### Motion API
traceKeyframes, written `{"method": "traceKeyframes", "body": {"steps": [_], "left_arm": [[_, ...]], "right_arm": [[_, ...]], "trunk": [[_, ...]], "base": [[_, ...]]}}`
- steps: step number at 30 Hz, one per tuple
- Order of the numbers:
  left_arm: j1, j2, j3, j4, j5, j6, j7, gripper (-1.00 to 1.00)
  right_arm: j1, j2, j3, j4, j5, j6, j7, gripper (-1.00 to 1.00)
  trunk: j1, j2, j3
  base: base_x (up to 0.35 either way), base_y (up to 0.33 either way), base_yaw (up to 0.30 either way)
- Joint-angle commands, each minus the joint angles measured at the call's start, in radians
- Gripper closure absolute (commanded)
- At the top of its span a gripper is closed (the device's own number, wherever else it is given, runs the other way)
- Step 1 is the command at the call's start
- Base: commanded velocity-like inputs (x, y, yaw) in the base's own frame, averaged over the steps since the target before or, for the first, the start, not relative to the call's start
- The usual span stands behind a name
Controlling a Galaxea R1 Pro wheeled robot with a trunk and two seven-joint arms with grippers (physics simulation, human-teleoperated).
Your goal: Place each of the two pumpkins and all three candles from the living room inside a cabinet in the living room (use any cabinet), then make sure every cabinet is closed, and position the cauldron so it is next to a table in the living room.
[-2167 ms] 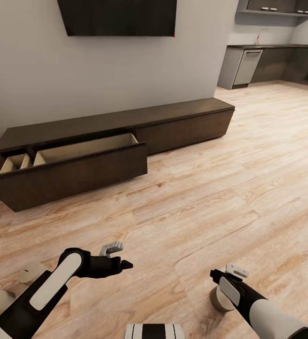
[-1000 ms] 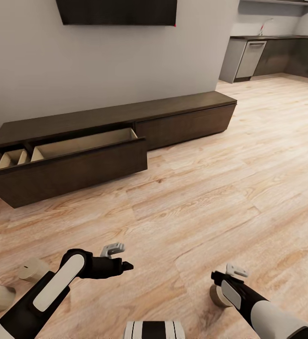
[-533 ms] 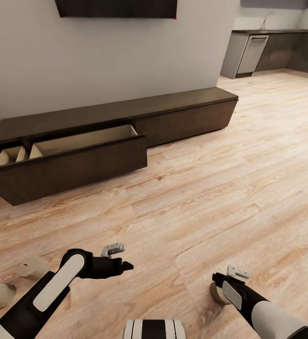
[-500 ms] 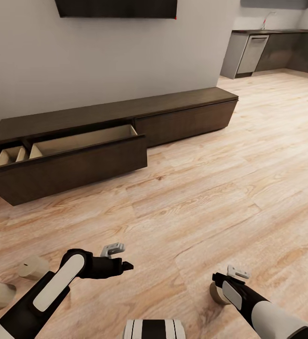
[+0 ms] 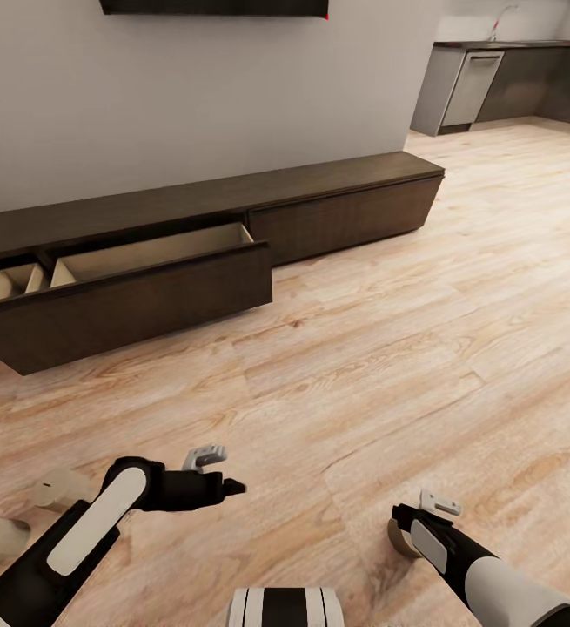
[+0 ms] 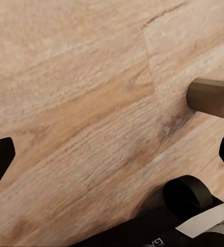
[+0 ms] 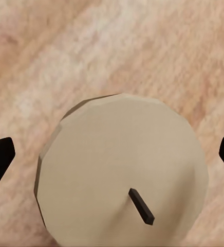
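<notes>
Right gripper (image 7: 112,154), jaws spread, points straight down over upright beige cylindrical candle with black wick (image 7: 123,175) on light plank floor (image 5: 389,348), head-view 5 o'clock. Left gripper (image 6: 112,154) open, empty. Dark-brown low cabinet (image 5: 232,226), left drawer open, 11 o'clock.

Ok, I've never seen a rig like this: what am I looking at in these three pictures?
A simulated two-armed robot. The head view looks down over its arms at a wood floor and a low dark cabinet with one open drawer. The other two views come from cameras at each wrist. The left gripper is open and empty. The right gripper hovers open over an upright candle, not holding it. Two more candles lie on the floor by the left arm.
</notes>
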Motion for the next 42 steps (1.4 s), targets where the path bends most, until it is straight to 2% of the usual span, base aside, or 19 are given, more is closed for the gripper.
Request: {"method": "traceKeyframes", "body": {"steps": [1, 2, 3, 4, 6, 7, 9, 14, 26, 30, 42], "left_arm": [[0.0, 0.02, 0.001, -0.013, 0.025, 0.001, -0.007, -1.0], [0.002, 0.057, 0.002, -0.033, 0.063, 0.002, -0.051, -1.0], [0.002, 0.083, 0.002, -0.045, 0.098, 0.003, -0.088, -1.0], [0.002, 0.096, 0.002, -0.05, 0.116, 0.003, -0.107, -1.0], [0.003, 0.137, 0.002, -0.061, 0.172, 0.004, -0.172, -1.0], [0.003, 0.153, 0.002, -0.064, 0.196, 0.004, -0.201, -1.0], [0.004, 0.162, 0.001, -0.066, 0.209, 0.004, -0.217, -1.0], [0.005, 0.166, -0.004, -0.066, 0.223, 0.002, -0.232, -1.0], [0.007, 0.163, -0.004, -0.061, 0.225, 0.0, -0.232, -1.0], [0.006, 0.163, -0.004, -0.06, 0.225, -0.003, -0.232, -1.0], [0.007, 0.16, -0.005, -0.059, 0.224, -0.005, -0.232, -1.0]], "right_arm": [[0.0, -0.001, 0.008, -0.003, -0.005, 0.007, -0.007, -1.0], [0.0, -0.001, 0.008, -0.003, -0.004, 0.007, -0.006, -1.0], [-0.001, -0.001, 0.008, -0.003, -0.004, 0.007, -0.006, -1.0], [-0.001, -0.001, 0.008, -0.003, -0.004, 0.007, -0.006, -1.0], [-0.001, -0.001, 0.008, -0.003, -0.004, 0.007, -0.005, -1.0], [-0.001, -0.001, 0.008, -0.003, -0.004, 0.007, -0.005, -1.0], [-0.001, -0.001, 0.008, -0.003, -0.004, 0.007, -0.005, -1.0], [-0.001, -0.001, 0.008, -0.003, -0.003, 0.007, -0.004, -1.0], [-0.001, -0.003, 0.009, -0.005, -0.002, 0.007, -0.003, -1.0], [-0.001, -0.003, 0.009, -0.012, 0.0, 0.005, -0.002, -1.0], [-0.001, -0.004, 0.009, -0.016, 0.0, -0.001, -0.002, -1.0]], "trunk": [[0.0, 0.0, -0.001], [0.0, 0.0, -0.001], [0.0, 0.0, -0.001], [0.0, 0.0, -0.001], [0.0, 0.0, -0.001], [0.0, 0.0, -0.001], [0.0, 0.0, -0.001], [0.002, -0.001, -0.016], [0.002, -0.001, -0.016], [0.003, -0.002, -0.032], [0.003, -0.002, -0.032]], "base": [[0.0, 0.0, 0.0], [0.0, 0.0, 0.0], [0.0, 0.0, 0.0], [0.0, 0.0, 0.0], [0.0, 0.0, 0.0], [0.0, 0.0, 0.0], [0.0, 0.0, 0.0], [0.0, 0.0, 0.0], [0.0, 0.0, 0.0], [0.0, 0.0, 0.0], [0.0, 0.0, 0.0]]}}
